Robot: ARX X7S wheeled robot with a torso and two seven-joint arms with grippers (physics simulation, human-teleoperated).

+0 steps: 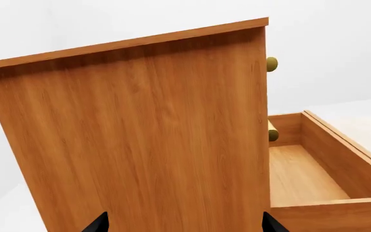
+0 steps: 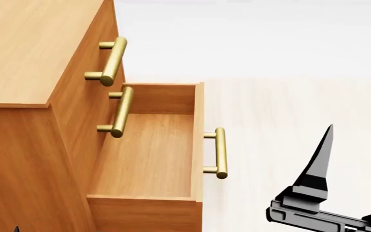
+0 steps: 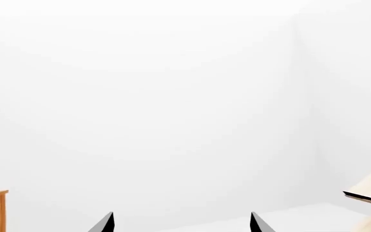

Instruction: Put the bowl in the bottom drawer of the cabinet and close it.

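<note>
Bottom drawer (image 2: 150,154) of the cabinet (image 2: 18,53) stands pulled out, holding nothing; both grippers' fingers spread apart, unladen.

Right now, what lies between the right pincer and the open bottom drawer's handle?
Nothing: in the head view, only bare pale floor separates the right pincer from the drawer handle.

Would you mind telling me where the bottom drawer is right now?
In the head view the bottom drawer stands pulled out and empty from the cabinet, below the two upper handles, with the right gripper off to its right.
</note>
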